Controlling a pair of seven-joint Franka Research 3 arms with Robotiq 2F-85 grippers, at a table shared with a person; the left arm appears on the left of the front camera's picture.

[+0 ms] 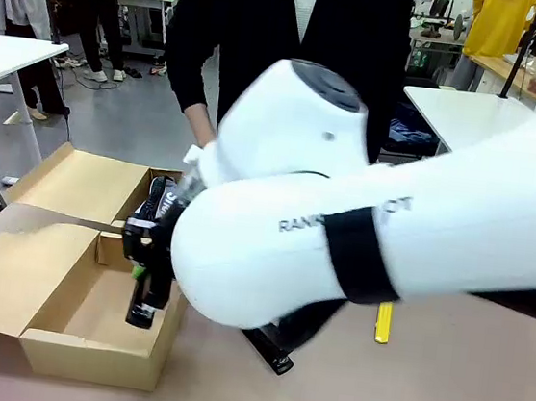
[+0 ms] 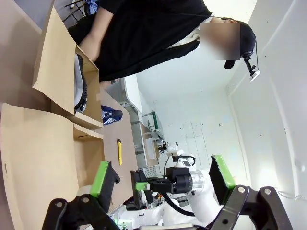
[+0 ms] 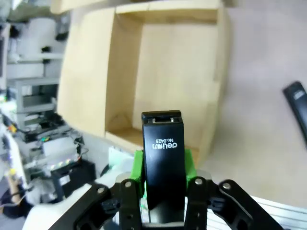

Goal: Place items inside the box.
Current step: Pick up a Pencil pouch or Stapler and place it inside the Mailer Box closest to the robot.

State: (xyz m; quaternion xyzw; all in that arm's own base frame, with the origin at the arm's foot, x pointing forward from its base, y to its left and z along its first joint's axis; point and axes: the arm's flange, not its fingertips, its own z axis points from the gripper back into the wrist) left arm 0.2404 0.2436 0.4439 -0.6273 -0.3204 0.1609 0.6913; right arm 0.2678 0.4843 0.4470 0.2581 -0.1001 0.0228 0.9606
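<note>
The open brown cardboard box (image 1: 86, 354) lies on the left, its floor straight below the right claw (image 1: 146, 274). That claw is clamped on the black oblong stapler (image 1: 143, 304) between its green pads. The stapler hangs out of the claw with its long axis pointing down and its lower end over the box's interior, close to the right-hand wall. In the right wrist view the bare floor lies directly beyond its tip. I judge that only a short descent and a release are left.

Past the claw, at the box's far corner, is a dark pouch with white lettering (image 1: 159, 198); whether it is inside or just beside the box I cannot tell. On the table to the claw's right lie a black bar-shaped item (image 1: 270, 351) and a small yellow utility knife (image 1: 382, 322).

The right arm reaches across the middle with its wrist turned down. The left claw (image 2: 160, 165) stands wide open and empty, well away from the box, so the right arm is the nearer one.
</note>
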